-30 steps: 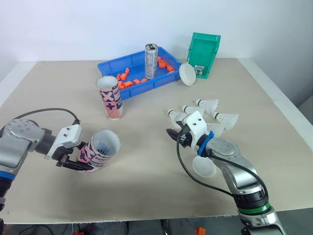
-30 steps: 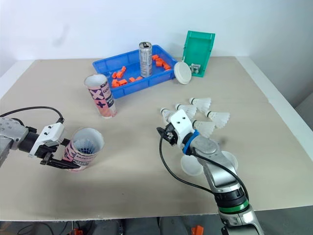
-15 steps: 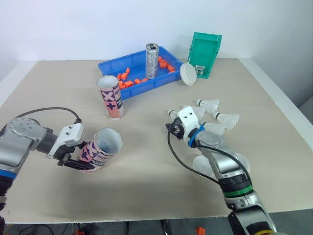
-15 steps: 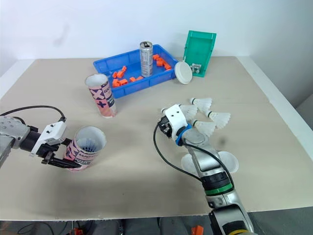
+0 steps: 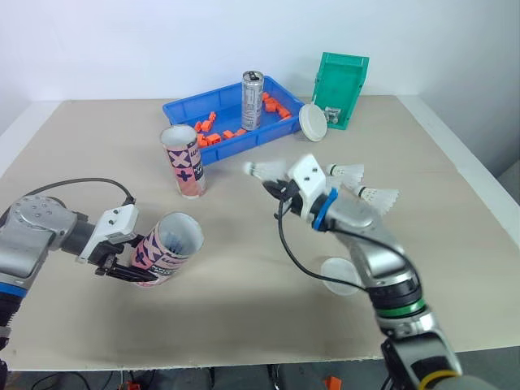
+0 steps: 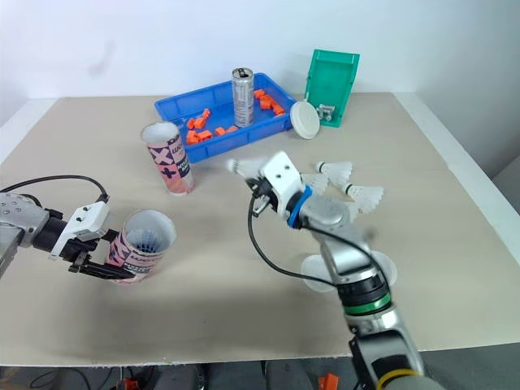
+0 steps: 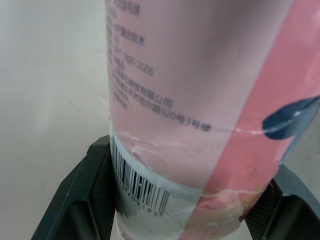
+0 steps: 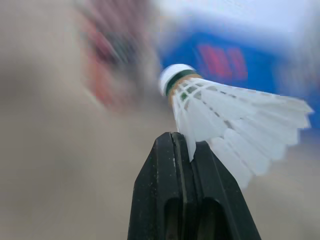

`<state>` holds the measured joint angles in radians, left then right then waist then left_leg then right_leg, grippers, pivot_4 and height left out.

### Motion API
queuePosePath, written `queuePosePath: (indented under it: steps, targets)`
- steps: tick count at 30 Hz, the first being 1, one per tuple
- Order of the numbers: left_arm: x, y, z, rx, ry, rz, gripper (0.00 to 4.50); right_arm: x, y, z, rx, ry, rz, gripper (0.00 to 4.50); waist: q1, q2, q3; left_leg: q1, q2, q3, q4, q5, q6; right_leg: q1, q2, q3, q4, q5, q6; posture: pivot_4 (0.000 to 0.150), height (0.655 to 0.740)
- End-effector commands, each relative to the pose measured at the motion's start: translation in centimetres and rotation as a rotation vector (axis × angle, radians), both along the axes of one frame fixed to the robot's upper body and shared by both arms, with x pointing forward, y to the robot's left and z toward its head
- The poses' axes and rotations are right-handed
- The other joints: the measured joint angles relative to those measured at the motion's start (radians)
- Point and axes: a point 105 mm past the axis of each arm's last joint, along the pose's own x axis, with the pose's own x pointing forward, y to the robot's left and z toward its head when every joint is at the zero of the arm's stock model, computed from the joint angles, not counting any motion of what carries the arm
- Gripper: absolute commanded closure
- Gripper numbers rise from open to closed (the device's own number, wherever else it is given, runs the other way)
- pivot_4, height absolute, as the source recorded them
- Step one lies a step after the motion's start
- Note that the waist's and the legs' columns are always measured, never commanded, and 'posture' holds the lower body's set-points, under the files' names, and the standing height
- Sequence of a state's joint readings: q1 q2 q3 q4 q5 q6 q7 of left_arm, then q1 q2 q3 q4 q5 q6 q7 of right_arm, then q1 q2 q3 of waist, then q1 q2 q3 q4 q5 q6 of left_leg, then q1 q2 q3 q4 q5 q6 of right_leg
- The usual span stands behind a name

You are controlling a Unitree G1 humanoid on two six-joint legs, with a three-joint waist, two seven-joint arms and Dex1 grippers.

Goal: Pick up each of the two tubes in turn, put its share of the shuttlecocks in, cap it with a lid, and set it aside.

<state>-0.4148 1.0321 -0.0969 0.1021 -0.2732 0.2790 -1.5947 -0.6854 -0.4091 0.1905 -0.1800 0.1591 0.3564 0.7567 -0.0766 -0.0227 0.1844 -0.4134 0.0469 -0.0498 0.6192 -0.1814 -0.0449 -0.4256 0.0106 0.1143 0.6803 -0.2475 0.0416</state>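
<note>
Left eye view: left gripper (image 5: 114, 265) clamps a part-filled tube (image 5: 168, 247), right gripper (image 5: 274, 185) pinches 1 shuttlecock (image 5: 262, 171) aloft — loose shuttlecocks (image 5: 351, 172), the 2nd tube (image 5: 184, 162) and 2 lids (image 5: 312, 123) await.

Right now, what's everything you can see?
tubes: two, pink and white; one upright before the blue tray, one tilted in the left fingers.
shuttlecocks: white; one held up, at least two lying right of it.
lids: three, white; one propped by the tray, two flat near the front.
blue tray: one, at the back.
orange pieces: many, in the tray.
can: one, silver, standing in the tray.
green bin: one, beside the tray.
left fingers: black, shut on the tilted tube.
right fingers: black, shut on the held shuttlecock.
</note>
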Motion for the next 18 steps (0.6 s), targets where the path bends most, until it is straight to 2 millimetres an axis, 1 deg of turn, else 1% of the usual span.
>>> queuePosePath:
  steps: [1, 3, 4, 5, 7, 10, 14, 18]
  targets:
    - [0.1, -0.3, -0.3, -0.004, -0.003, -0.015, 1.75, -3.5, 0.9, 2.1, -0.174, -0.173, 0.284, 4.45, 0.001, -0.001, 0.0, 0.0, 0.0, -0.001, 0.0, 0.0, 0.0, 0.0, 0.0, -0.001, 0.0, 0.0, 0.0, 0.15, 0.74]
    - [0.2, -0.4, -0.3, -0.009, -0.004, -0.017, 1.75, -5.0, 1.0, 1.7, -0.333, -0.234, 0.433, 4.45, 0.002, -0.001, 0.0, 0.0, 0.0, -0.001, 0.0, 0.0, 0.0, 0.001, 0.0, -0.001, 0.0, -0.001, -0.001, 0.15, 0.74]
    - [0.3, -0.4, -0.3, -0.01, -0.005, -0.017, 1.75, -5.9, 1.0, 1.3, -0.399, -0.237, 0.515, 4.45, 0.002, 0.0, 0.0, 0.0, 0.0, -0.001, 0.0, 0.0, 0.0, 0.001, 0.0, -0.001, 0.0, -0.001, -0.001, 0.15, 0.74]
    - [0.3, -0.4, -0.3, -0.01, -0.005, -0.017, 1.75, -6.5, 1.0, 1.1, -0.437, -0.236, 0.567, 4.45, 0.002, 0.0, 0.0, 0.0, 0.0, -0.001, 0.0, 0.0, 0.0, 0.001, 0.0, -0.001, 0.0, -0.001, -0.001, 0.15, 0.74]
    - [0.4, -0.4, -0.4, -0.013, -0.005, -0.015, 1.75, -6.9, 1.1, 1.0, -0.47, -0.24, 0.629, 4.45, 0.002, 0.0, 0.0, 0.0, 0.0, -0.001, 0.0, 0.0, 0.0, 0.001, 0.0, -0.001, 0.0, -0.001, -0.001, 0.15, 0.74]
    - [0.4, -0.4, -0.5, -0.018, -0.003, -0.01, 1.75, -6.8, 2.4, 1.4, -0.501, -0.284, 0.681, 4.45, 0.003, 0.0, 0.0, 0.0, 0.0, -0.001, 0.001, 0.0, 0.0, 0.001, 0.0, -0.001, 0.001, -0.001, -0.001, 0.15, 0.74]
    - [0.4, -0.4, -0.6, -0.023, -0.005, -0.01, 1.75, -6.0, 5.0, 1.4, -0.525, -0.345, 0.716, 4.45, 0.002, 0.0, 0.0, 0.001, 0.0, 0.0, 0.002, 0.0, 0.0, 0.001, 0.0, -0.001, 0.001, 0.0, -0.001, 0.15, 0.74]
    - [0.4, -0.4, -0.7, -0.023, -0.006, -0.01, 1.75, -6.0, 6.0, 1.1, -0.546, -0.362, 0.758, 4.45, 0.015, 0.0, 0.0, 0.0, 0.0, -0.001, 0.002, 0.0, 0.0, 0.002, 0.0, -0.002, 0.001, -0.001, -0.001, 0.15, 0.74]
